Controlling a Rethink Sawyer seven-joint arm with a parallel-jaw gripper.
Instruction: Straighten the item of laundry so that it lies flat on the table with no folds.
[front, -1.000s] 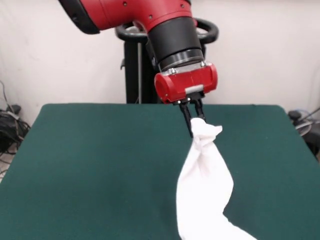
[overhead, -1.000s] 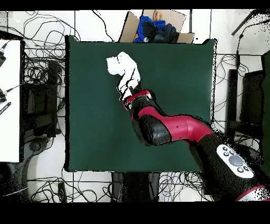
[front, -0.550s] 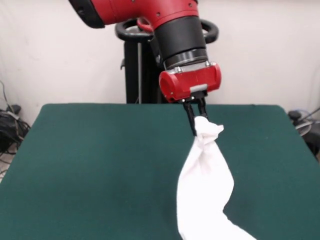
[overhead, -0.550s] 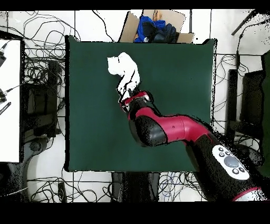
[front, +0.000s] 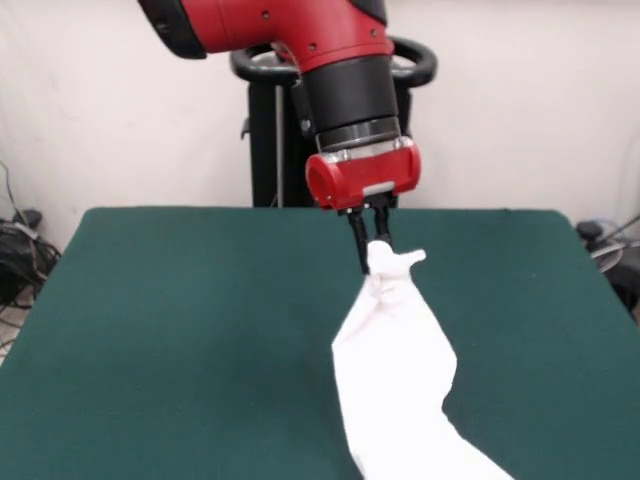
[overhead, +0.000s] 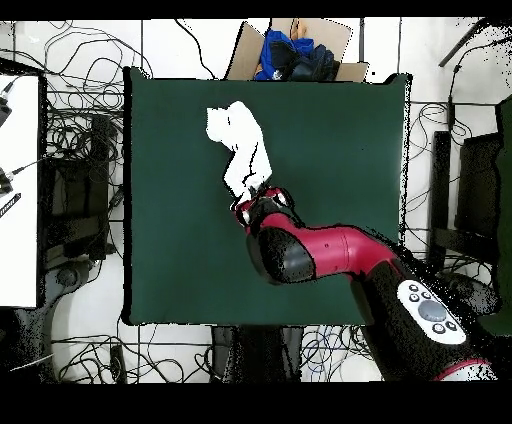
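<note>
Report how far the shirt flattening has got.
Done: the gripper is shut on one end of the T-shirt. In hand: that end is raised off the green table while the other end trails on it as a bunched, twisted strip. Left: laying it down and spreading it flat; nothing lies smooth yet.

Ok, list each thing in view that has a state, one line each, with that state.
gripper: shut on the item of laundry, raised above the table.
item of laundry: bunched and twisted, top end lifted, lower end trailing on the table, plain white side showing.
table: green top, bare except for the cloth.
</note>
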